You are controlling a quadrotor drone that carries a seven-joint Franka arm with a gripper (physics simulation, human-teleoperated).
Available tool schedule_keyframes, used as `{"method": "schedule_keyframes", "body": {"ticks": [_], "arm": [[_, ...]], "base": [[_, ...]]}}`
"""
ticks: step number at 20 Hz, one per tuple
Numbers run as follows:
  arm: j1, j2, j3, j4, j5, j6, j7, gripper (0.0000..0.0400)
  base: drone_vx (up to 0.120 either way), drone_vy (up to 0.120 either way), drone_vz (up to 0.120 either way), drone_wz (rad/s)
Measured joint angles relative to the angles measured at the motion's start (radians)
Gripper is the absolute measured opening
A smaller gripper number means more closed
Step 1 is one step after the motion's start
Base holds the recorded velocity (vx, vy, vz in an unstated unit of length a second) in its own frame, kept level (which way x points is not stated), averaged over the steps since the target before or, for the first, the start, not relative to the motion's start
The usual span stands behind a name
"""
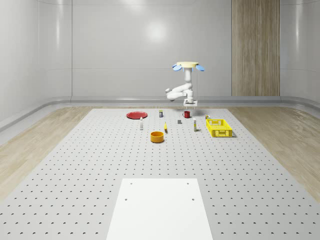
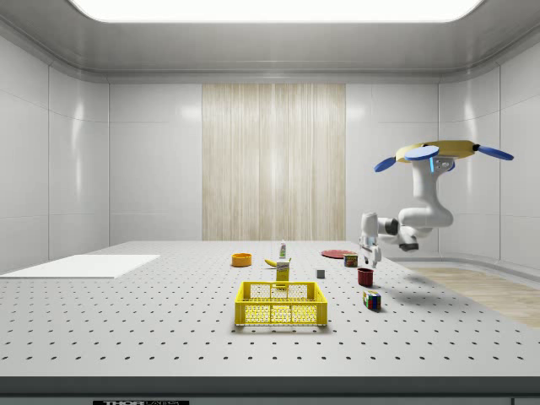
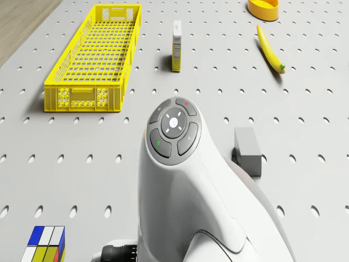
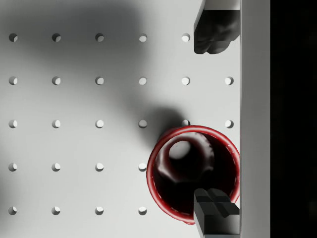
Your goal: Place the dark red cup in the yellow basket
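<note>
The dark red cup stands upright on the perforated table, a short way from the yellow basket. The drone hovers above the cup, with the white arm bent down under it. My gripper hangs open just over the cup. In the wrist view the cup lies off-centre: one finger is over its opening and the other finger is well beyond its rim. The gripper holds nothing. The basket is empty.
Around the cup lie a grey block, a small carton, a banana, an orange bowl, a red plate and a coloured cube. A white sheet covers the near table.
</note>
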Motion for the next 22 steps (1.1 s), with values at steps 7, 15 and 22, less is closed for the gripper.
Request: {"method": "schedule_keyframes", "body": {"ticks": [7, 15, 22], "arm": [[-0.007, -0.039, -0.008, 0.005, 0.001, 0.041, 0.007, 0.04], [0.001, -0.088, -0.059, 0.017, -0.037, 0.105, -0.005, 0.04], [-0.039, -0.101, -0.044, 0.057, -0.027, 0.129, -0.004, 0.04]], "base": [[0.0, 0.0, -0.034, 0.0], [0.0, 0.0, 0.0, 0.0], [0.0, 0.0, 0.0, 0.0]]}}
